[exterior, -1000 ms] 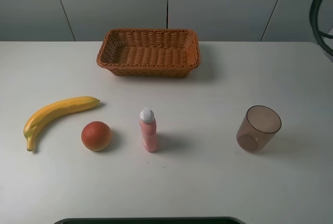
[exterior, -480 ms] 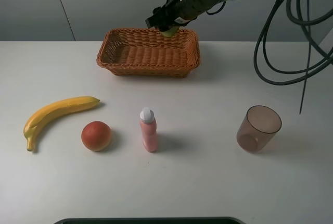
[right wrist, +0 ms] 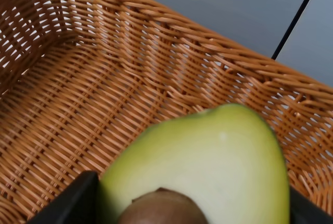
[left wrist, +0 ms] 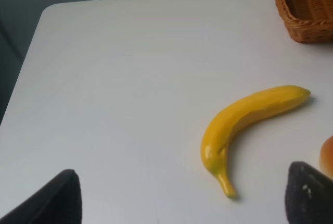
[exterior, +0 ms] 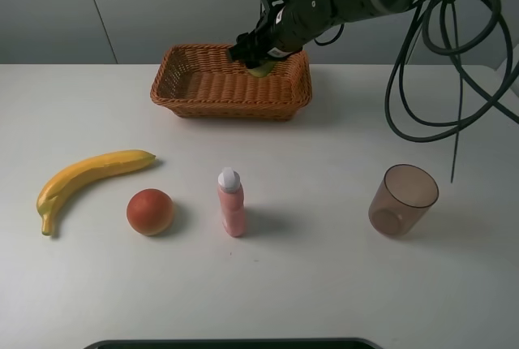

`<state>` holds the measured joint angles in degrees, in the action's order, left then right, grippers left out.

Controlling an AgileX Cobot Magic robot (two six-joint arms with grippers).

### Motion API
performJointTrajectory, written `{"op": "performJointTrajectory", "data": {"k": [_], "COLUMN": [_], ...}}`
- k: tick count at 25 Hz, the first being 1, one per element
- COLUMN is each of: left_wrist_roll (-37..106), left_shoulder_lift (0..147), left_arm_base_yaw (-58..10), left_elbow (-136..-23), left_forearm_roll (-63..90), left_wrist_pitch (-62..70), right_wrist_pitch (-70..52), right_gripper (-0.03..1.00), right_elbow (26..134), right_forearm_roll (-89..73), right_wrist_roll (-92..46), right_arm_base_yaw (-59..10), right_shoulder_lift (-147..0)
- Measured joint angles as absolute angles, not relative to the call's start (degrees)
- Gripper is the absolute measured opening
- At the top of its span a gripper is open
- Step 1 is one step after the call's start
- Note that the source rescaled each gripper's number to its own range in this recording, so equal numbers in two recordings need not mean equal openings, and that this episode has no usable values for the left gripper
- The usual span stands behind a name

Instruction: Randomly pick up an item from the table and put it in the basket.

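Observation:
My right gripper (exterior: 258,60) reaches in from the upper right and is shut on the halved avocado (exterior: 261,67), holding it low over the right rear part of the brown wicker basket (exterior: 195,89). In the right wrist view the avocado (right wrist: 208,166) shows pale green flesh and a brown pit between the fingers (right wrist: 70,203), with the basket's woven floor (right wrist: 67,109) just beyond it. My left gripper is outside the high view; its dark fingertips (left wrist: 52,198) stand wide apart and empty above the white table (exterior: 324,284).
On the table lie a yellow banana (exterior: 89,174), a round orange-red fruit (exterior: 150,212), an upright pink bottle with a white cap (exterior: 230,202) and a translucent brown cup (exterior: 403,200). The banana (left wrist: 250,122) and a basket corner (left wrist: 304,5) show in the left wrist view. Black cables (exterior: 454,57) hang at right.
My right arm has come down from above the frame with the avocado and now holds it just over the basket's right rear part. Nothing on the table has moved.

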<state>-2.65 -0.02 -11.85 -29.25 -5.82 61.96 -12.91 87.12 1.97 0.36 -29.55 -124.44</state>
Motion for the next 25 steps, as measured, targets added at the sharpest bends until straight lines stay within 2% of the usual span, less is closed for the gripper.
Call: {"op": "performJointTrajectory", "data": {"k": [1, 2, 3, 4, 5, 7, 14, 25], "left_wrist_roll": [-2.7, -2.7, -2.7, -2.7, -2.7, -2.8, -2.8, -2.8], "left_shoulder_lift": [0.0, 0.0, 0.0, 0.0, 0.0, 0.0, 0.0, 0.0], "left_arm_base_yaw": [-11.9, -11.9, -11.9, -11.9, -11.9, -11.9, -11.9, -11.9], "left_elbow": [-29.2, -29.2, -29.2, -29.2, -29.2, -29.2, -29.2, -29.2], "left_forearm_roll": [-5.8, -5.8, -5.8, -5.8, -5.8, -5.8, -5.8, -5.8], "left_wrist_pitch": [62.0, 62.0, 62.0, 62.0, 62.0, 62.0, 62.0, 62.0], "right_wrist_pitch": [-12.9, -12.9, -12.6, -12.6, -12.6, -12.6, -21.0, -51.6], "right_gripper": [0.09, 0.43, 0.72, 0.88, 0.95, 0.99, 0.99, 0.99], "right_elbow": [87.2, 87.4, 87.4, 87.5, 87.5, 87.5, 87.6, 84.8], "right_forearm_roll": [2.0, 1.7, 0.9, 0.7, 0.4, 0.4, 1.5, 3.7], "right_wrist_roll": [0.4, 0.4, 0.4, 0.4, 0.4, 0.4, -0.5, -13.8], "right_arm_base_yaw": [-29.6, -29.6, -29.6, -29.6, -29.6, -29.6, -29.6, -26.0], "right_shoulder_lift": [-124.3, -124.2, -124.1, -124.0, -123.9, -123.7, -117.5, -81.1]}}
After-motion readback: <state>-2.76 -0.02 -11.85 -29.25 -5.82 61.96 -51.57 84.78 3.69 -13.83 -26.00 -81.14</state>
